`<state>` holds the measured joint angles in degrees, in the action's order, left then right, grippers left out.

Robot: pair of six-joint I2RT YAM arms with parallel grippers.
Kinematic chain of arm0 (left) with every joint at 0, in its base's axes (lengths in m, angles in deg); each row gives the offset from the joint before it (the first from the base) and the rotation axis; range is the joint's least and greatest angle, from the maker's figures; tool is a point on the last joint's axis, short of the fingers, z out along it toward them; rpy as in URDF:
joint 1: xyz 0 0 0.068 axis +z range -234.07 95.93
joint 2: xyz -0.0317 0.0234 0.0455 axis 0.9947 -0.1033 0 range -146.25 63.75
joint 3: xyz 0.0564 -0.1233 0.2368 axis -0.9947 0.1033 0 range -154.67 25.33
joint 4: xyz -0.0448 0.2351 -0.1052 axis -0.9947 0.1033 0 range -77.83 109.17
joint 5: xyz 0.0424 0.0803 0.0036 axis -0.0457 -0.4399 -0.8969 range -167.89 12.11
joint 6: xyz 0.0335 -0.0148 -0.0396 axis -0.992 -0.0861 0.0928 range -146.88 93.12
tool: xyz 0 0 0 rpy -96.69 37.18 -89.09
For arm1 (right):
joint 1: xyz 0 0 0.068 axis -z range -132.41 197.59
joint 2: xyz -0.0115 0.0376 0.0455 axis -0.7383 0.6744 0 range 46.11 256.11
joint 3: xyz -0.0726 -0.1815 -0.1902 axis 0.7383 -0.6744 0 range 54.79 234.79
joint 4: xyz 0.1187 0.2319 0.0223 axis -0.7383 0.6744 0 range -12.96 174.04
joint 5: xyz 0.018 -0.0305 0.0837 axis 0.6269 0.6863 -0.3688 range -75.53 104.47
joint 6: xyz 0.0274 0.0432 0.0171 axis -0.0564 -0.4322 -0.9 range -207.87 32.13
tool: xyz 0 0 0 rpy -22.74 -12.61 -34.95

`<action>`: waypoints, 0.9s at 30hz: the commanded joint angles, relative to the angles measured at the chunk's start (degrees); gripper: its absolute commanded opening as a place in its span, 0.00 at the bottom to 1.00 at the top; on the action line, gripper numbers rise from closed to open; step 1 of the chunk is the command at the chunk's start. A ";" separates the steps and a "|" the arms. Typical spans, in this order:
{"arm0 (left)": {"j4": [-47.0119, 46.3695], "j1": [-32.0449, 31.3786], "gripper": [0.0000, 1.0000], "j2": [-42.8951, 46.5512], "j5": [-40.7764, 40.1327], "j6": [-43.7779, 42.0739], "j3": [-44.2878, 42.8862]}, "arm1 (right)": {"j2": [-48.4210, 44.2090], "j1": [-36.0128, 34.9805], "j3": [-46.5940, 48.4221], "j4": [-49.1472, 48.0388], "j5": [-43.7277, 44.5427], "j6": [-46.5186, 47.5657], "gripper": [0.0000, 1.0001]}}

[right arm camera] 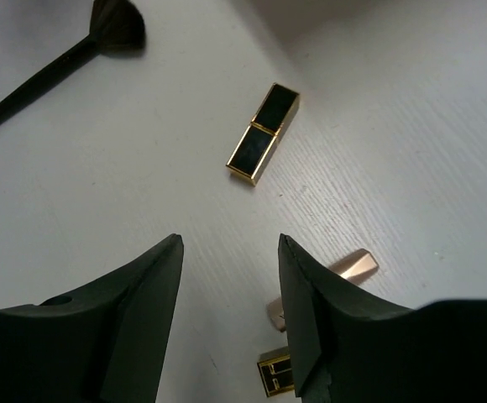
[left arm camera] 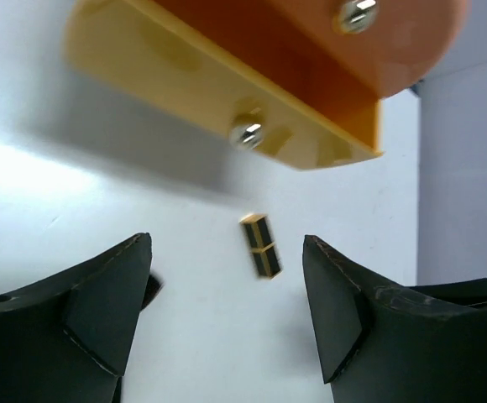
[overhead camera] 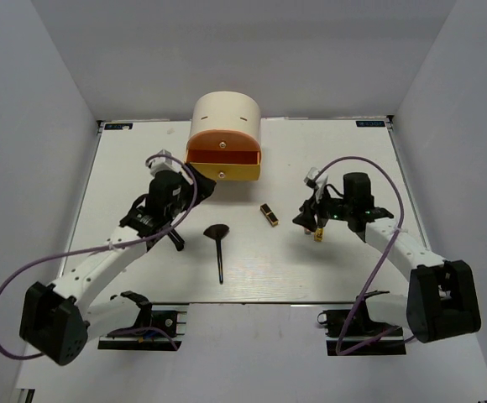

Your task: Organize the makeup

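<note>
Nearest in the overhead view, low of centre, one black fan brush (overhead camera: pixel 219 249) lies flat on the white table (overhead camera: pixel 126 159), handle toward the bottom edge and fan head up-frame. Right of it the right gripper (overhead camera: pixel 309 222) hangs low with its jaws spread and nothing between them. In its wrist view a rose-gold tube (right arm camera: pixel 347 270) lies half hidden behind one finger (right arm camera: pixel 306 294). A black-and-gold lipstick (right arm camera: pixel 277 374) lies below the tube at the bottom edge.

A second lipstick (overhead camera: pixel 269 214) lies alone on its side at mid-frame, so two in all. The left gripper (overhead camera: pixel 200 189) is also spread wide and empty.

Farthest, top centre, stands one round cream box (overhead camera: pixel 225 117). Its orange drawer (overhead camera: pixel 223 149) is shut and the yellow drawer (overhead camera: pixel 223 173) beneath is partly out. I cannot tell what is in them.
</note>
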<state>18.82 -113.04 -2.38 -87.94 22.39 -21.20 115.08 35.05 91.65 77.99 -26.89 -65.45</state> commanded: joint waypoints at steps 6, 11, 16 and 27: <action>19.62 0.32 0.82 10.05 -4.80 9.95 7.32 | 9.59 -9.16 6.10 -0.25 13.31 -4.38 0.50; 24.45 0.32 0.84 14.17 -7.00 14.00 9.87 | 19.61 -13.74 11.82 -1.30 20.53 -10.27 0.66; 29.89 0.32 0.84 17.26 -9.46 14.36 9.43 | 26.02 -17.61 17.18 -3.05 25.70 -14.85 0.69; 33.51 0.32 0.84 22.53 -10.61 16.82 11.98 | 31.84 -21.92 18.69 -4.20 33.27 -16.70 0.52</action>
<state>50.54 -112.96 19.01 -96.92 37.98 -9.81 146.18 13.94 109.97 76.16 2.81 -80.93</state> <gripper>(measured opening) 0.844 0.531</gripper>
